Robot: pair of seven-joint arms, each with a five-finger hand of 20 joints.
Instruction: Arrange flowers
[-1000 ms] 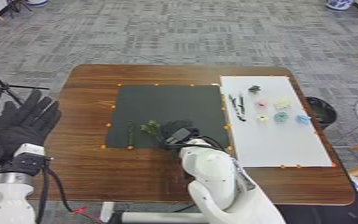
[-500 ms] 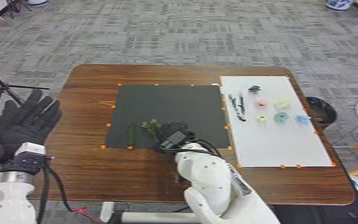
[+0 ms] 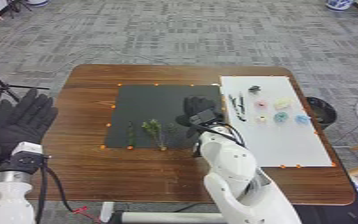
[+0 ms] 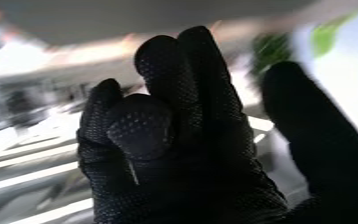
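The step in hand looks like laying out the greenery: a thin green stem [image 3: 131, 134] and a bushy sprig [image 3: 153, 129] lie side by side on the near part of the dark mat [image 3: 158, 102], with a faint thin sprig [image 3: 171, 129] just beside the bushy one. The right hand [image 3: 197, 107] is over the right side of the mat, near the white sheet [image 3: 286, 145], and seems to be between pieces. It is loosely spread and holds nothing, the thumb well apart from the fingers and one finger bent forward of the rest; it does not touch the mat. The left hand [image 3: 20, 125] is spread wide and empty, off the left side of the table [image 3: 162, 175]. On the white sheet are a pink flower [image 3: 262, 104], a pale yellow flower [image 3: 282, 103], a small yellow flower [image 3: 262, 118], a teal flower [image 3: 280, 117], a blue flower [image 3: 302, 119] and a dark green leaf [image 3: 254, 89], with narrow dark pieces [image 3: 241, 107] near its left edge. The next move probably calls for the right hand to cross onto the sheet and pinch one piece cleanly; the flowers sit fairly close together, so a broad grasp could nudge a neighbour. Compared with half a second ago, the right hand has moved forward and to the right, from just beside the bushy sprig, whose lower stem is now in plain sight. The flowers lie as they did.
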